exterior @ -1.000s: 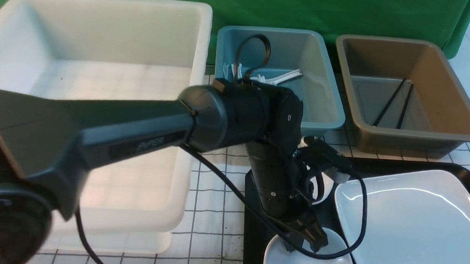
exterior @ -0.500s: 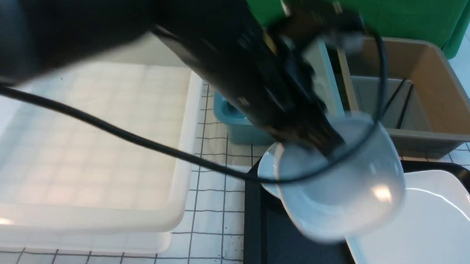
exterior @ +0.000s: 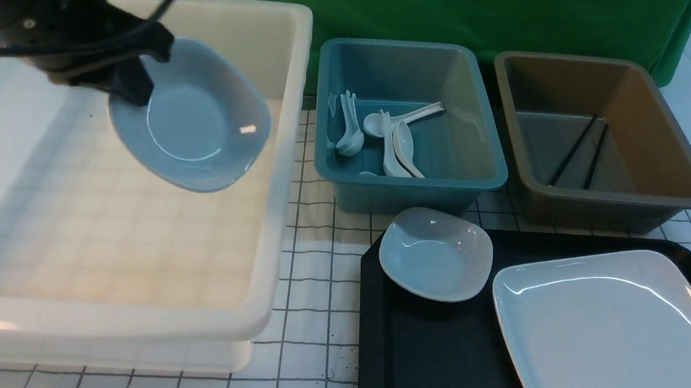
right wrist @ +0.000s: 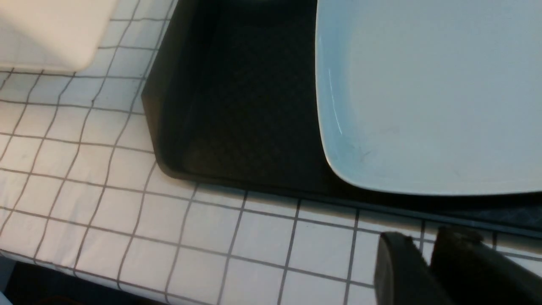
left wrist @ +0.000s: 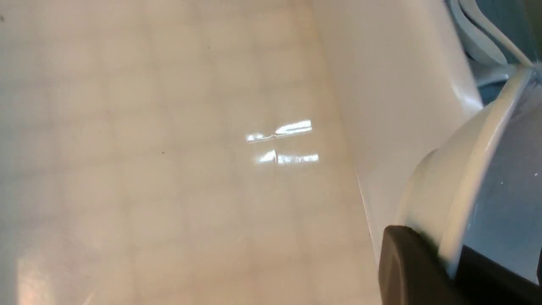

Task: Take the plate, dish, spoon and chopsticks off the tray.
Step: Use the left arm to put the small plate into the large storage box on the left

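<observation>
Front view, left tool [exterior: 133,87] pinching tilted dish [exterior: 192,120] over tub [exterior: 289,156], right tool [right wrist: 425,254] opening unclear

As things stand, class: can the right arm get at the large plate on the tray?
Probably yes: the plate lies bare, close to the right gripper, with nothing on it or between them.

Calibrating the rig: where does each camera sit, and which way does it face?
Front view: between the arms, facing forward and down over white tub, tray and plate; left gripper clamps the held dish.
Left wrist view: on that wrist, looking down into the white tub; a dark finger on the dish's rim.
Right wrist view: on that wrist, looking down at tray corner and plate; right gripper shows.
Shared: front and left wrist both show the held dish.
</observation>
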{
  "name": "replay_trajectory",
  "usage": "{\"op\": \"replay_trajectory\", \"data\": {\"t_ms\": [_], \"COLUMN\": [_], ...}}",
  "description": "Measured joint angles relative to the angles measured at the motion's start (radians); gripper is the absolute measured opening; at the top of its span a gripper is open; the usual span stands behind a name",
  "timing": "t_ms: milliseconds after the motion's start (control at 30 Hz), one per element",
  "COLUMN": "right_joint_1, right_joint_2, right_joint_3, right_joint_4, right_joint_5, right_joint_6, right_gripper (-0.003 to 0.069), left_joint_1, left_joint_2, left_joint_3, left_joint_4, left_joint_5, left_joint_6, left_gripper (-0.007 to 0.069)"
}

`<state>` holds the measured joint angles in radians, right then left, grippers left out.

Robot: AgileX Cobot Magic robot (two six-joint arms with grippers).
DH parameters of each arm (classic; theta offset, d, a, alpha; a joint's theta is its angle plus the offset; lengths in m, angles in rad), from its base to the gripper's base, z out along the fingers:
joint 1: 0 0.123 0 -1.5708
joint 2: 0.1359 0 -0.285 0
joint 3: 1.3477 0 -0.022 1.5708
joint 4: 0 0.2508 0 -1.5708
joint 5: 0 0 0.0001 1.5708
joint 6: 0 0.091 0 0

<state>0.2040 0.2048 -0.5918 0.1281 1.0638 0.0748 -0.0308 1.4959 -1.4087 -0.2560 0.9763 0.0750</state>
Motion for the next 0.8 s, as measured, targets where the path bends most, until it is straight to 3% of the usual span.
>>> {"op": "replay_trajectory", "data": {"t_ms": [100, 267, 567, 800], "right_joint_1": [0.0, 0.0, 0.0, 0.0], "right_joint_2": [0.0, 0.0, 0.0, 0.0], "right_joint_3": [0.0, 0.0, 0.0, 0.0], "right_joint_4": [0.0, 0.0, 0.0, 0.0], "right_joint_5": [-0.012, -0.045, -0.142, -0.151], "right_joint_6": [0.0, 0.0, 0.0, 0.0], "right_gripper": [0.0178, 0.0178, 0.0178, 0.0178], "left_joint_1": [0.076, 0.101, 0.101, 0.102], "left_joint_2": [0.0, 0.012, 0.163, 0.271], "left_joint_3": [0.153, 0.346, 0.398, 0.398], "left_joint_4": [-0.123, -0.157, -0.211, -0.354], "left_joint_5": [-0.174, -0.386, -0.404, -0.408], "left_joint_6": [0.03, 0.036, 0.069, 0.14], "left_gripper": [0.0008, 0.0008, 0.0008, 0.0011]}}
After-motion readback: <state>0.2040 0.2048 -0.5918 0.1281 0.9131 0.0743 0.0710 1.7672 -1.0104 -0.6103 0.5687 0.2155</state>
